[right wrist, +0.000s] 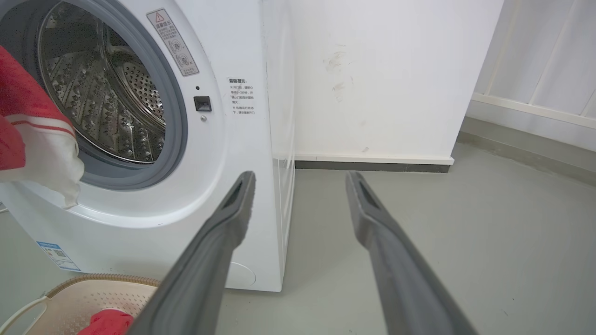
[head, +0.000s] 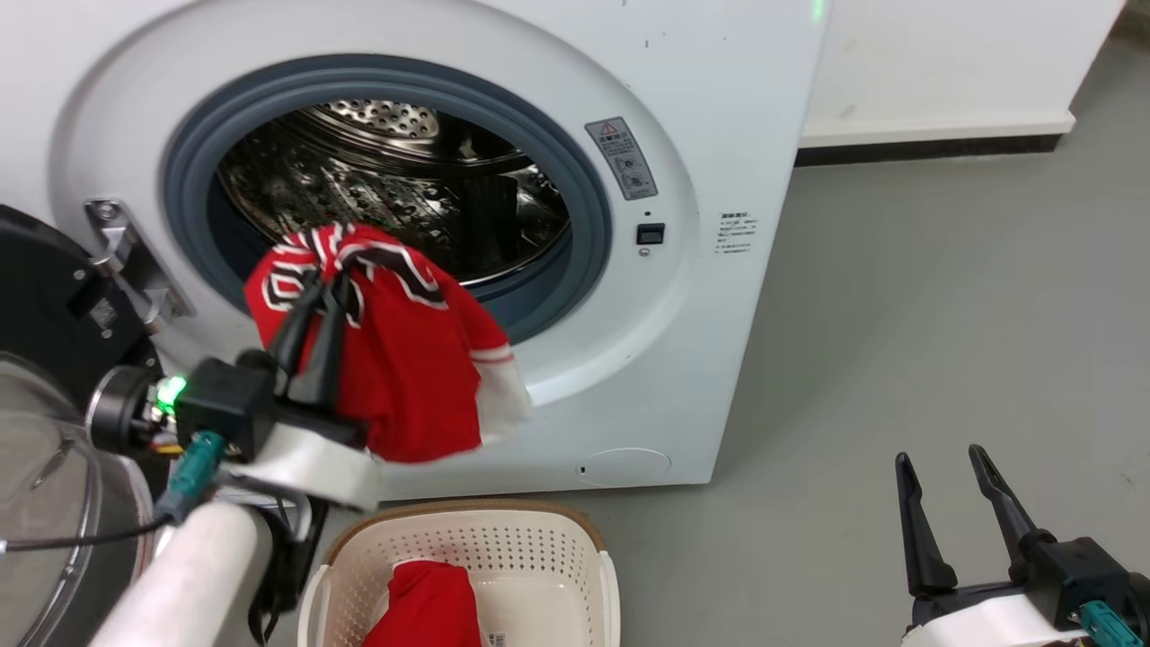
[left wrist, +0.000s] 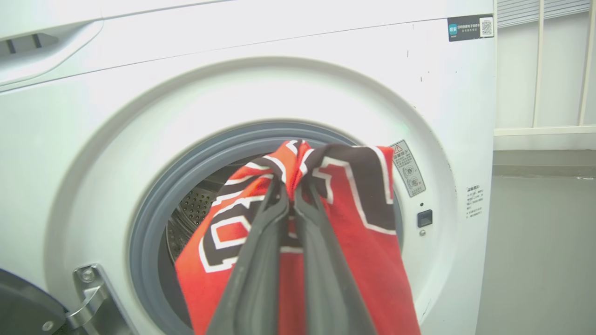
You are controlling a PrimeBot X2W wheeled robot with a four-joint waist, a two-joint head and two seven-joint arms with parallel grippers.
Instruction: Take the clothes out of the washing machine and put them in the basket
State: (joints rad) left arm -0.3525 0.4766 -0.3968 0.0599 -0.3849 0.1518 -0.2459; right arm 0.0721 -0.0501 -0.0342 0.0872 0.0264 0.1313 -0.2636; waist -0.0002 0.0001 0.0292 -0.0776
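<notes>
Below the left claw [head: 328, 283] and jersey [head: 413, 386], head-view basket [head: 503, 548] with red garment [head: 427, 602].

A: What's on the floor [head: 943, 314]?
B: It's grey and smooth. The white washing machine [head: 719, 90] stands on it, with a cream, brown-rimmed basket [head: 503, 544] just in front.
A: Touching?
B: Can't tell.
</notes>
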